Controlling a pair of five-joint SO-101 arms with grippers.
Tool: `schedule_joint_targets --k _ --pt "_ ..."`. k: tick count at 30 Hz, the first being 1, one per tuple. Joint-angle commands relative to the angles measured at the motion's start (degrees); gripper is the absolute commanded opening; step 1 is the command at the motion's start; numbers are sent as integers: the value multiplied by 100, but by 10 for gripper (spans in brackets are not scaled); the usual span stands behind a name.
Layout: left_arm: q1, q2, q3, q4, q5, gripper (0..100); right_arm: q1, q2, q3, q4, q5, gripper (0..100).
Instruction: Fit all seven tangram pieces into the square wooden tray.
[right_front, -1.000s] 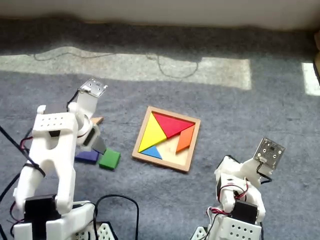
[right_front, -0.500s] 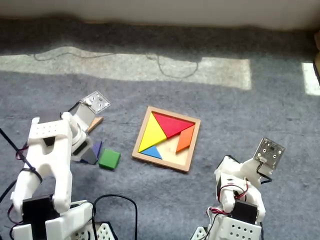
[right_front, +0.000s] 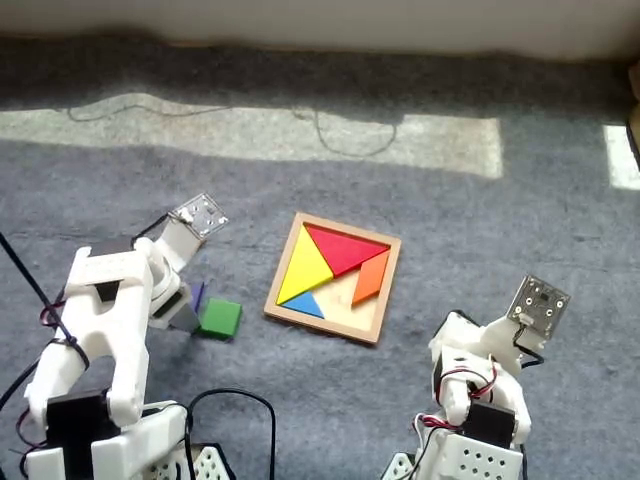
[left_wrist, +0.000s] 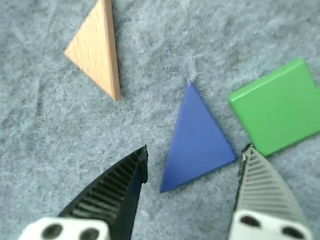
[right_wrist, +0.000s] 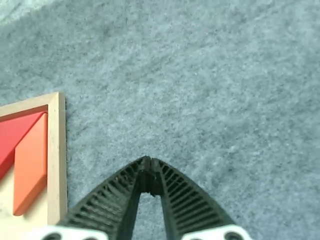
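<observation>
- Your left gripper (left_wrist: 195, 149) is spread wide and holds nothing. Its tips stand on either side of the blue triangle (left_wrist: 197, 145), which lies flat on the carpet.
- The left wrist view shows the green square (left_wrist: 277, 112) just beside that triangle. A wooden triangle (left_wrist: 97, 52) lies apart on the triangle's other side.
- From the high view, the arm covers most of the blue triangle, and the green square (right_front: 219, 318) sits left of the tray (right_front: 283, 312).
- The tray holds yellow (right_front: 303, 265), red (right_front: 345, 248), orange (right_front: 371, 277) and small blue (right_front: 305, 304) pieces.
- Your right gripper (right_wrist: 150, 172) is closed on nothing, over bare carpet right of the tray.
</observation>
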Motion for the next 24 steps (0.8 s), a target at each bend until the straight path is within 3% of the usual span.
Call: schedule_joint_targets --k 1,7,18,24 --pt "101 -40 -13 -79 0 294 48 -92 611 -171 70 5" --pt "224 514 -400 -35 0 221 48 -92 611 -171 70 5" --pt "224 585 -435 79 53 196 48 -92 611 -171 70 5" --pt "233 -382 -602 668 519 159 48 -92 611 -171 70 5"
